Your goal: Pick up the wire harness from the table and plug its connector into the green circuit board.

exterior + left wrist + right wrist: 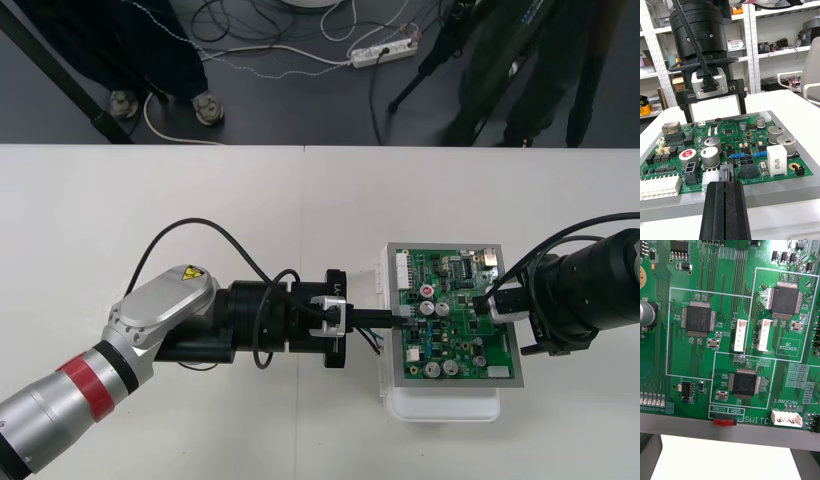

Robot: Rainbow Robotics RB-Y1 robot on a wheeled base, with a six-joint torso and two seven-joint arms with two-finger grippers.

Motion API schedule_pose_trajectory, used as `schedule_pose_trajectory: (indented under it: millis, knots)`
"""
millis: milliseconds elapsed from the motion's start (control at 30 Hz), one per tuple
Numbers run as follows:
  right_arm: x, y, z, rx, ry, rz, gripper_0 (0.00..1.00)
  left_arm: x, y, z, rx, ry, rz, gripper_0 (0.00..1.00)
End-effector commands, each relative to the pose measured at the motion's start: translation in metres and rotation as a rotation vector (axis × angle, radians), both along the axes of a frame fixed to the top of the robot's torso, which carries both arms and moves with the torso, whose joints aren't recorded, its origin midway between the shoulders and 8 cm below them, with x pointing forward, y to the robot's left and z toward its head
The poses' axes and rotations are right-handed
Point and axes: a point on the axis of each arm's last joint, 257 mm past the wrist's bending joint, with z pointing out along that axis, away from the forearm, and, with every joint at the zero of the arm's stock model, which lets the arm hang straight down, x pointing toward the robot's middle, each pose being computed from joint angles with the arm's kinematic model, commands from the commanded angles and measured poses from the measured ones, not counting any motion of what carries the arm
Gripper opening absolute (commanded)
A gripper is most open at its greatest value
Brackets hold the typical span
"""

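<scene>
The left gripper (398,318) is clamped on the black plug (725,173) of the harness (378,340). The plug lies along the fingers and points right, over the left edge of the green circuit board (460,335). I cannot tell whether it is seated. The right gripper (495,308), fingers spread and holding nothing, stands at the board's right edge. The light table (200,200) lies open around them.

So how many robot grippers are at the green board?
2. The left gripper is at the left edge of the green board, shut on the wire harness; the right gripper, open, at its right edge.
</scene>
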Motion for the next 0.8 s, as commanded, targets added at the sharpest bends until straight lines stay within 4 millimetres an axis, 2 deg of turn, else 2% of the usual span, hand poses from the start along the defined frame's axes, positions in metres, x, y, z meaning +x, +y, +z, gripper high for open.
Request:
schedule_pose_trajectory:
  millis: [33,333,367,400,433,467,533,633,800]
  knots:
    - [-0.008,0.010,-0.002,0.001,0.002,0.035,1.00,-0.002,-0.041,0.035,-0.065,-0.106,-0.008,0.00]
    - [-0.008,0.009,-0.002,-0.001,0.004,0.033,1.00,0.002,-0.031,0.029,-0.042,-0.099,0.000,0.00]
    - [-0.008,0.009,-0.002,-0.001,0.004,0.033,1.00,0.004,-0.028,0.027,-0.036,-0.097,0.002,0.02]
    - [-0.008,0.009,-0.002,-0.001,0.004,0.033,1.00,0.004,-0.025,0.026,-0.030,-0.096,0.002,0.18]
    - [-0.008,0.009,-0.002,-0.001,0.004,0.033,1.00,0.005,-0.024,0.025,-0.027,-0.095,0.003,0.24]
    - [-0.008,0.009,-0.002,-0.001,0.004,0.033,1.00,0.005,-0.021,0.023,-0.021,-0.092,0.003,0.52]
    - [-0.008,0.009,-0.002,-0.002,0.006,0.032,1.00,0.009,-0.014,0.020,-0.005,-0.091,0.010,0.73]
    - [-0.008,0.008,-0.002,-0.002,0.003,0.031,1.00,0.010,-0.005,0.016,0.011,-0.088,0.010,0.82]
    - [-0.007,0.008,0.000,0.001,0.001,0.031,1.00,0.011,0.012,0.010,0.035,-0.075,0.003,0.83]
